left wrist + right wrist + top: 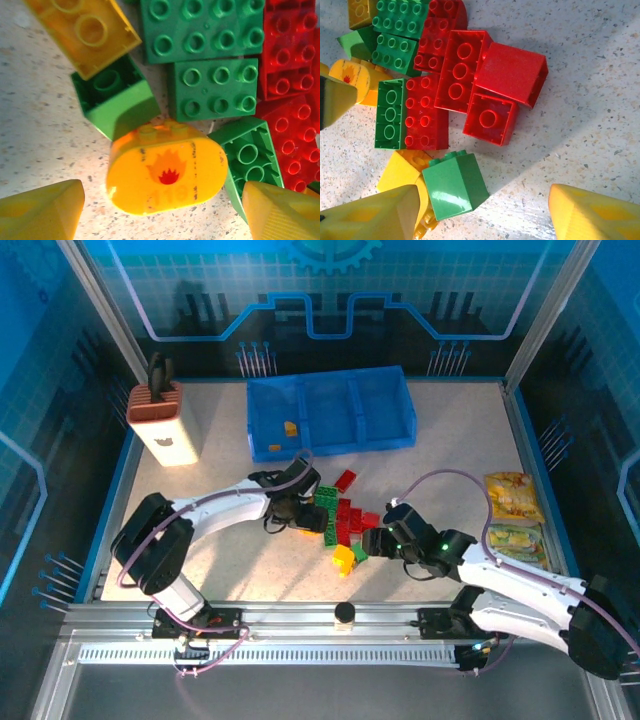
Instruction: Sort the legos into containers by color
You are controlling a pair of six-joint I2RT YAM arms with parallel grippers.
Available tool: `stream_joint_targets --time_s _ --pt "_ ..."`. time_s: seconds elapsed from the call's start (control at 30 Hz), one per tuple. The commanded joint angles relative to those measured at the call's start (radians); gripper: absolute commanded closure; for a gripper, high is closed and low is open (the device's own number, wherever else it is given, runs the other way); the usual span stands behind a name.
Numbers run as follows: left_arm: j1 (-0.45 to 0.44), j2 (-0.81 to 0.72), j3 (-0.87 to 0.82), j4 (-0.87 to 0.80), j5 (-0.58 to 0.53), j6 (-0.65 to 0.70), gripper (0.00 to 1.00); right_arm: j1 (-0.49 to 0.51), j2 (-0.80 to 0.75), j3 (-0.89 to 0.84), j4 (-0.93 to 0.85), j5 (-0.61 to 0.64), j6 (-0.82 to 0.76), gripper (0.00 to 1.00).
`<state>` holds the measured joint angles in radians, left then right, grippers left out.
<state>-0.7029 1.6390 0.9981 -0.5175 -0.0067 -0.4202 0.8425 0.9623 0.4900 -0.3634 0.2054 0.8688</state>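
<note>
Left tool (160,220) spread, straddling yellow flame-printed rounded brick (165,172) at edge of brick pile (340,515) on tabletop (45,125). Pick step; next: lower, close, carry to bin. Right tool (485,215) spread over green cube (455,185). Blue bin (340,447): left compartment (270,415) holds yellow-orange brick (289,427); other two look unfilled.

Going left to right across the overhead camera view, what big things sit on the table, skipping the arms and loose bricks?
White and brown box with black handle → translucent blue bin → yellow snack packets.
</note>
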Motion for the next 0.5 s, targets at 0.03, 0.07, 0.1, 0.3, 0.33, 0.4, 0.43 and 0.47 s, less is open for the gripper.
stream_joint_targets --time_s 0.03,0.07,0.1,0.3,0.33,0.4,0.43,0.47 --pt "-0.009 0.016 -0.021 0.036 -0.011 -0.020 0.17 0.013 -0.021 -0.004 0.017 0.019 0.018 0.30" --pt "-0.011 0.023 -0.021 0.039 -0.010 -0.020 0.17 0.013 -0.025 -0.012 0.018 0.022 0.019 0.30" --pt "-0.013 0.031 -0.020 0.038 -0.012 -0.020 0.17 0.013 -0.026 -0.014 0.018 0.025 0.020 0.30" --pt "-0.021 0.062 0.006 0.004 -0.066 -0.008 0.20 0.012 -0.028 -0.010 0.011 0.032 0.014 0.30" --pt "-0.021 0.065 0.011 -0.006 -0.078 -0.004 0.20 0.012 -0.028 -0.010 0.011 0.032 0.014 0.30" --pt "-0.021 0.067 0.017 -0.020 -0.100 0.000 0.22 0.012 -0.031 -0.012 0.011 0.034 0.016 0.30" --pt "-0.021 0.067 0.017 -0.025 -0.108 0.002 0.22 0.012 -0.033 -0.015 0.011 0.035 0.017 0.30" --pt "-0.021 0.067 0.016 -0.025 -0.113 0.004 0.23 0.013 -0.034 -0.016 0.012 0.034 0.018 0.30"
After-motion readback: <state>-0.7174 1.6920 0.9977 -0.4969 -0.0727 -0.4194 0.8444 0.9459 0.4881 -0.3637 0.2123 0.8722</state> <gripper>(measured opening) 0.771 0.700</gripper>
